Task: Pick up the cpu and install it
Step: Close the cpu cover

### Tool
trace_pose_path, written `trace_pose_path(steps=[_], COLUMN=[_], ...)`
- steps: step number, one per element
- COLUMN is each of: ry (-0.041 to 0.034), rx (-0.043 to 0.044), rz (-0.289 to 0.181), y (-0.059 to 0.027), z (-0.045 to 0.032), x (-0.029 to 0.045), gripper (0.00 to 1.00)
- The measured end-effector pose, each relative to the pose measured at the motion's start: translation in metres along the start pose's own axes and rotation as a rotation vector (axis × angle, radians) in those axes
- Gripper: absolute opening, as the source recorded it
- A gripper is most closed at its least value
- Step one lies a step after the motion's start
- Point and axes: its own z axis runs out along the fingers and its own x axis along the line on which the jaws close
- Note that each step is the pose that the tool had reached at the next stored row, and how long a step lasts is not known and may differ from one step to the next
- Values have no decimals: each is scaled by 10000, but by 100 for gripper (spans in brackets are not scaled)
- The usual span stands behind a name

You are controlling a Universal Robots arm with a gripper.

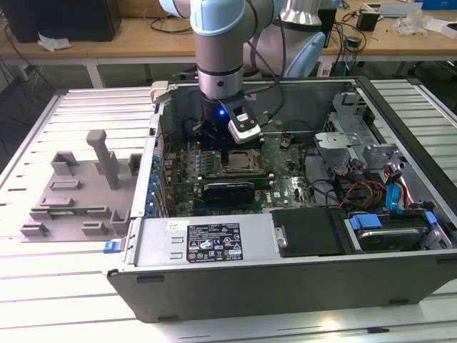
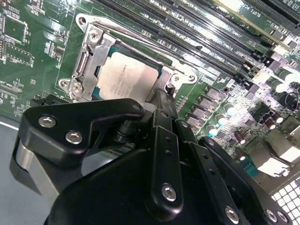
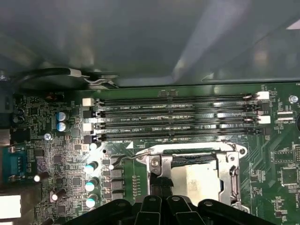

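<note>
The cpu, a flat silver-grey square, lies inside the metal socket frame on the green motherboard. In the first wrist view the cpu shows through the frame's window, under the row of long memory slots. My gripper hangs just over one edge of the socket, with its black fingers drawn together and nothing between them. In the exterior view the gripper reaches down into the open computer case, right beside the cpu.
A grey plastic tray with upright blocks stands outside the case at the exterior view's left. Cables and a drive cage fill the case's right side. A black cover lies near the front wall. Capacitors stand beside the socket.
</note>
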Motion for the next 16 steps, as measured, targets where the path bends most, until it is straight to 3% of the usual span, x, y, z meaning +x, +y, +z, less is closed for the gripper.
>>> trace_pose_path(steps=[4, 16], ry=[25, 43], rx=[67, 39], rz=[-380, -859], y=[1, 5], z=[8, 11], x=[-3, -84], gripper=[11, 11])
